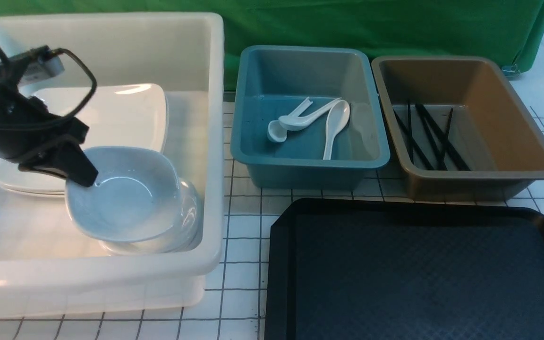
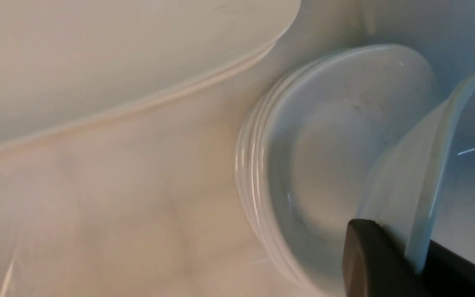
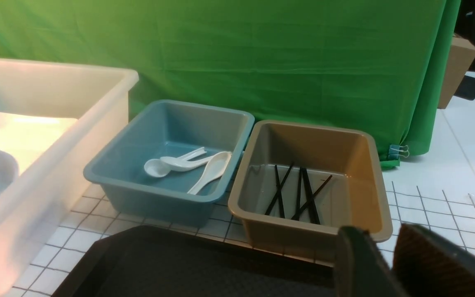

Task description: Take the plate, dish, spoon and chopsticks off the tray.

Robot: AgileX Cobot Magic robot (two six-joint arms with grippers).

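Observation:
My left gripper is shut on the rim of a small pale dish, holding it tilted inside the white bin, just above a stack of similar dishes. The wrist view shows the dish rim pinched between the jaws of the left gripper. Large white plates lie stacked behind. White spoons lie in the teal bin. Black chopsticks lie in the brown bin. No object shows on the black tray. My right gripper hangs open and holds nothing, out of the front camera's view.
The teal and brown bins stand behind the tray, the white bin to its left, on a white gridded table. A green curtain closes off the back. The white bin's tall walls surround my left arm.

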